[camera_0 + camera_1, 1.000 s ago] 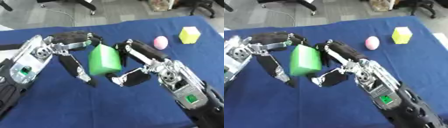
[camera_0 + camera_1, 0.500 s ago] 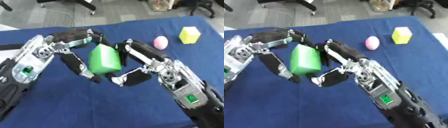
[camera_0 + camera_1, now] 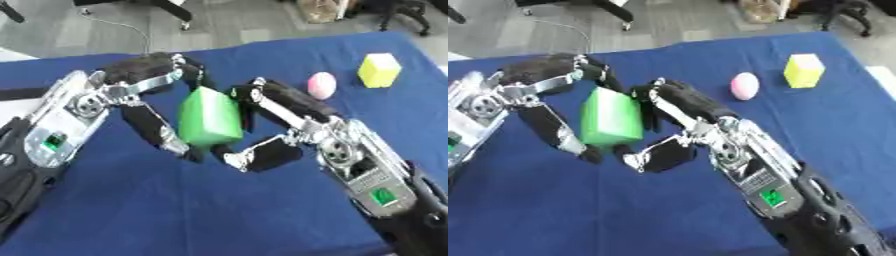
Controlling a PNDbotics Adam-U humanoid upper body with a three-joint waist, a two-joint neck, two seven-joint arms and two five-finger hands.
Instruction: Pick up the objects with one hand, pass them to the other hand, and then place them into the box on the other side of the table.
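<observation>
**Handover in progress: both hands on the green block**

Over the last second I've brought my left hand (image 3: 83, 107) in tighter — its upper fingers now curl over the top of the green block (image 3: 208, 119) and its lower finger reaches under the block's left side, where before they stood a little off it. My right hand (image 3: 302, 132) has not let go: fingers wrap the block's right edge, thumb tucked beneath. The block sits between the two hands above the blue table (image 3: 131, 210), slightly tilted. I judge the pass half made — the receiving grip is closing, release is still to come.

The pink ball (image 3: 321, 85) and yellow cube (image 3: 379, 70) wait far right. No box shows in either view. Contact behind the block is hidden from me.
</observation>
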